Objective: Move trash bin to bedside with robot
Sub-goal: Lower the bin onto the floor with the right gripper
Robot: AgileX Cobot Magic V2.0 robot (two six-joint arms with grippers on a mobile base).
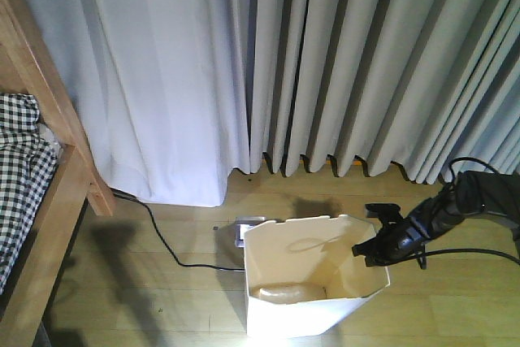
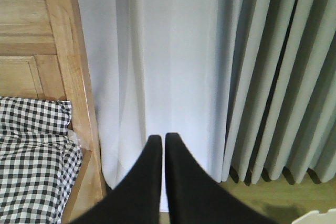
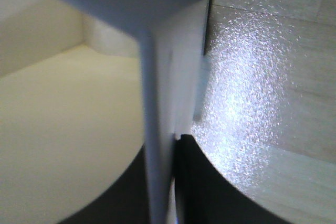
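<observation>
**Front view: the bin is held by its rim, with the bed still a way off**

The front view shows big grey curtains [image 1: 325,62] hanging down to a wooden floor [image 1: 162,282]. On the left side is the bed [image 1: 57,193], with its light brown wood frame and black-and-white checked bedding [image 1: 20,168].

The trash bin [image 1: 313,314] stands on the floor near the bottom middle, well apart from the bed. It is white outside and cream inside, and its rim has corners. Something pale lies at its bottom; I cannot tell what it is.

The right arm [image 1: 443,213] reaches in from the right. The right gripper [image 1: 375,251] sits at the bin's right rim. In the right wrist view its jaws are pinching the white bin wall [image 3: 168,77], one inside and one outside.

The left gripper [image 2: 159,145] points at the curtains beside the bed, fingers pressed together and holding nothing.

I think the step now is carrying the held bin toward the bed. The next move needs a firm grip and a slow slide to the left, so the bin does not tip.

A black cable [image 1: 162,237] and a small grey box [image 1: 244,229] lie on the floor between the bin and the bed, and could get in the way.

No words or labels can be read anywhere.
</observation>
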